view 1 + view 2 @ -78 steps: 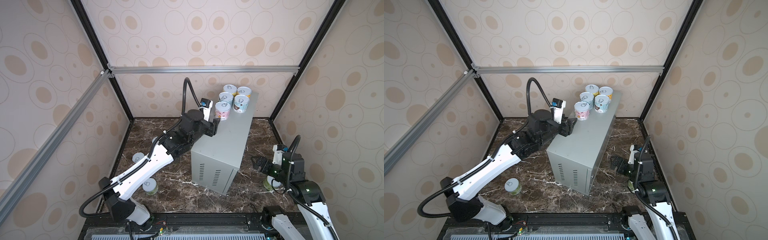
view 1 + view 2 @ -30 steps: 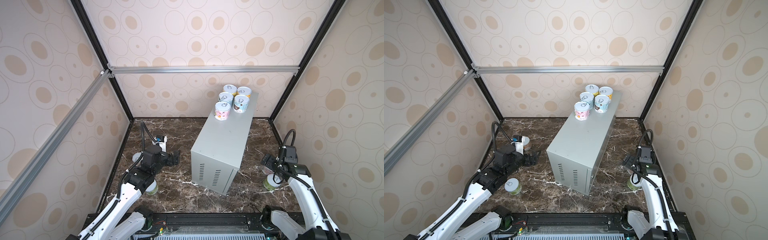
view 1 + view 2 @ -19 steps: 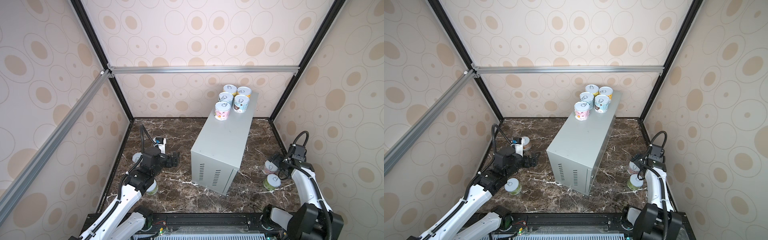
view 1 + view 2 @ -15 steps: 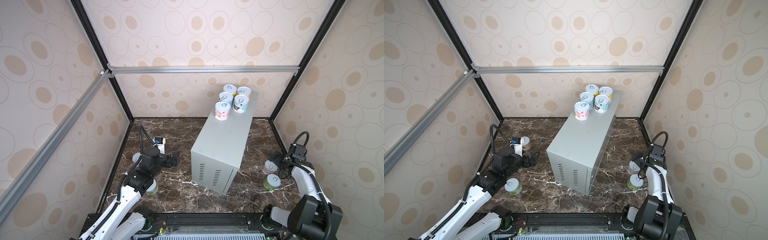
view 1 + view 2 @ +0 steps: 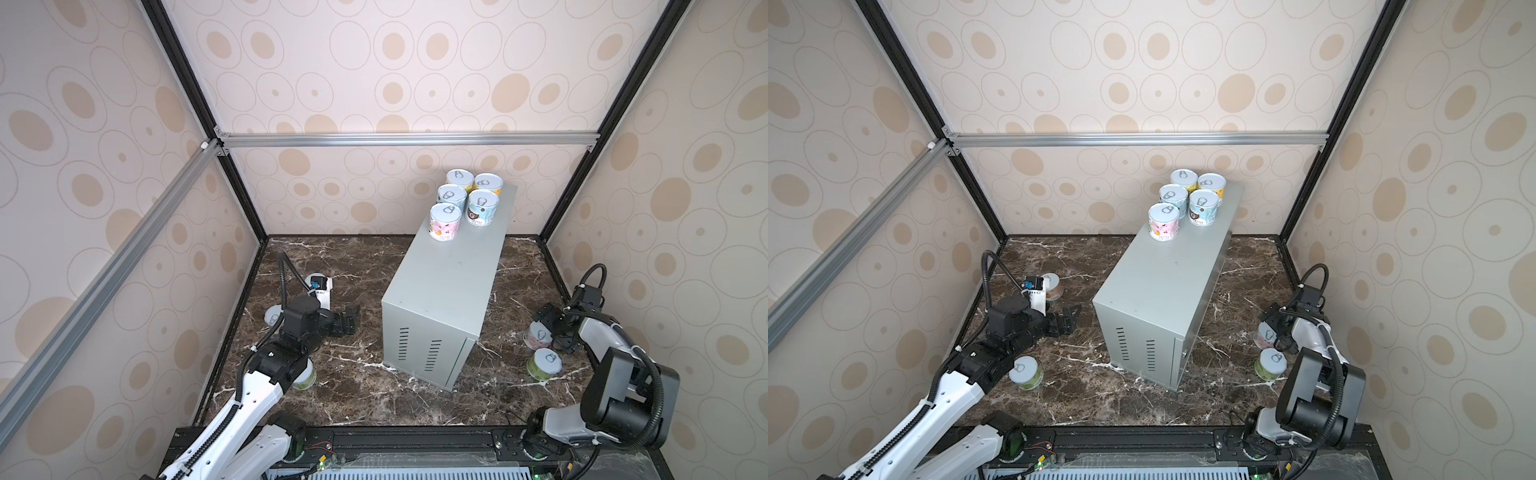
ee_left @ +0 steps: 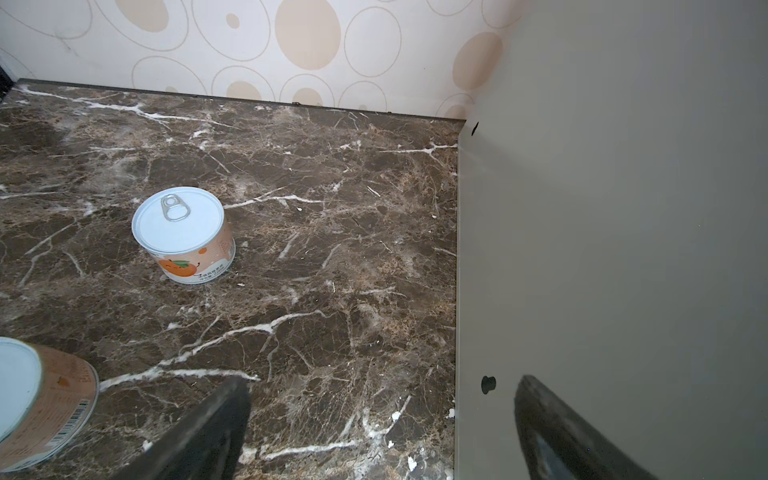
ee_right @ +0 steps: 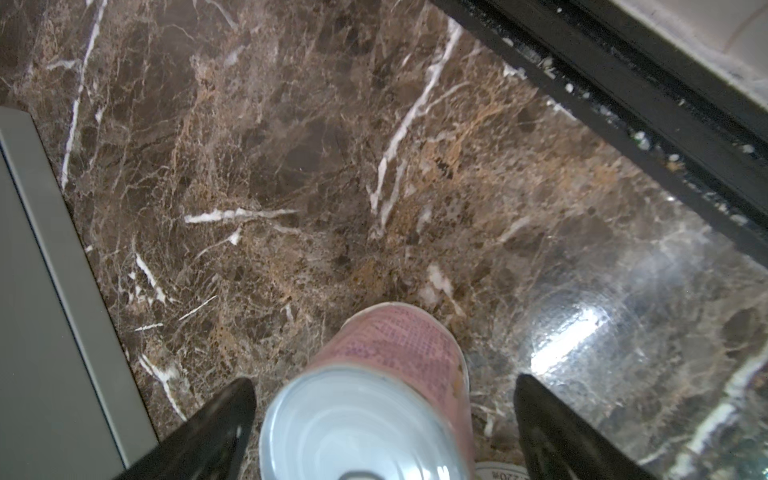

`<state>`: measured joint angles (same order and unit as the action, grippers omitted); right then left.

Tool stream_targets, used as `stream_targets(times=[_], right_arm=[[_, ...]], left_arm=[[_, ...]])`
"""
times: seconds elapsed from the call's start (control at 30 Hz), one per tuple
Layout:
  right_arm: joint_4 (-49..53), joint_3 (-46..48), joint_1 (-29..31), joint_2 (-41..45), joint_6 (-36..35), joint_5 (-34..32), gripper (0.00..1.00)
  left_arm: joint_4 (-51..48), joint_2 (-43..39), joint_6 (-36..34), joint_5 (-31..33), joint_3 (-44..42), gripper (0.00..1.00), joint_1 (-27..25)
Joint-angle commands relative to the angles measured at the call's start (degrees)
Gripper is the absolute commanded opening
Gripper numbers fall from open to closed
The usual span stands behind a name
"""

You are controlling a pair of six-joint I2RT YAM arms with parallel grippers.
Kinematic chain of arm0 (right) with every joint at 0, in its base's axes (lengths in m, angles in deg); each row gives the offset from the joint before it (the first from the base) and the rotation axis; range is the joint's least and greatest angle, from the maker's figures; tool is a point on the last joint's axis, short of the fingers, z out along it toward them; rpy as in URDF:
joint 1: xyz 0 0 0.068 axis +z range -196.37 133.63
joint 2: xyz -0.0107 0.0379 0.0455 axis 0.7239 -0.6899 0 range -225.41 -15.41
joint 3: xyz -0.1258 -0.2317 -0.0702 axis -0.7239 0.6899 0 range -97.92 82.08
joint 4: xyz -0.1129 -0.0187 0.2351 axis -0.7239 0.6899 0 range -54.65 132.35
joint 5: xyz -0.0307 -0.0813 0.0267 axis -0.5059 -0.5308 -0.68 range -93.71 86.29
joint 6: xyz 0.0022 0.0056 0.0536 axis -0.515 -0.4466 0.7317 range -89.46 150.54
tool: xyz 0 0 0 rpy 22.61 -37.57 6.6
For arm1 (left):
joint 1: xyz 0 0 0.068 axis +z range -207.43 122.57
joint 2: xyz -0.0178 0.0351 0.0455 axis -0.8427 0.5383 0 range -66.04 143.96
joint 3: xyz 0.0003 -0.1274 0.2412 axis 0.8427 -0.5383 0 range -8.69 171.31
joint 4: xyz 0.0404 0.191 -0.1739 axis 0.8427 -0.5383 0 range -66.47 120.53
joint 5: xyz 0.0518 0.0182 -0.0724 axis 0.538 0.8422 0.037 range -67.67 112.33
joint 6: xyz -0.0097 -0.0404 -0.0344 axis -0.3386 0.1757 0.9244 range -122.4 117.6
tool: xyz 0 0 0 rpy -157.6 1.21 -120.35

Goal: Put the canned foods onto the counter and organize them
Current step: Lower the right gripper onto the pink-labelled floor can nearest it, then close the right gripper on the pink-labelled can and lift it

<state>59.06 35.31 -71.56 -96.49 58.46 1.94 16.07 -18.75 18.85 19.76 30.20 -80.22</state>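
The counter (image 5: pixel 449 286) (image 5: pixel 1163 282) is a tall grey metal box; several canned foods (image 5: pixel 445 220) (image 5: pixel 1163 220) stand clustered at its far end. My right gripper (image 5: pixel 547 329) (image 7: pixel 384 415) is open and straddles an upright pink can (image 5: pixel 539 336) (image 7: pixel 386 365) on the marble, with a gap on each side. A green can (image 5: pixel 544 363) (image 5: pixel 1271 363) stands just in front of it. My left gripper (image 5: pixel 349 320) (image 6: pixel 382 415) is open and empty, low beside the counter's side wall (image 6: pixel 602 249). A salmon can (image 6: pixel 183 235) (image 5: pixel 1052 286) stands ahead of it.
A second salmon can (image 6: pixel 37 399) (image 5: pixel 273 318) sits close by the left gripper. A green can (image 5: pixel 1025 372) stands partly under the left forearm. Patterned walls and black frame posts close in the dark marble floor (image 5: pixel 353 386) on three sides.
The right arm has folded back toward the side wall, and the pink can now shows between its open fingers. The left gripper has come down from the counter's top and opened wider. No can has moved.
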Motion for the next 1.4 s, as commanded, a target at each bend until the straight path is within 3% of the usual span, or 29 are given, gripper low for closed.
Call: stream_targets(times=[0.0, 0.67, 0.83, 1.37], right_arm=[[0.1, -1.6, 0.5, -0.4, -1.9, 0.9, 0.99], [2.7, -5.0, 16.6, -4.5, -5.6, -1.9, 0.99], [1.6, -4.7, 18.7, -4.0, -5.5, -0.6, 0.99], [2.3, -2.5, 21.9, -5.4, -4.7, -5.5, 0.99]], left_arm=[[0.9, -0.3, -0.6, -0.6, 0.2, 0.99, 0.6], [0.5, -1.4, -1.1, 0.3, -0.2, 0.99, 0.3], [0.6, -0.9, -0.9, 0.0, -0.1, 0.99, 0.4], [0.7, -0.7, -0.9, -0.4, -0.5, 0.99, 0.4]])
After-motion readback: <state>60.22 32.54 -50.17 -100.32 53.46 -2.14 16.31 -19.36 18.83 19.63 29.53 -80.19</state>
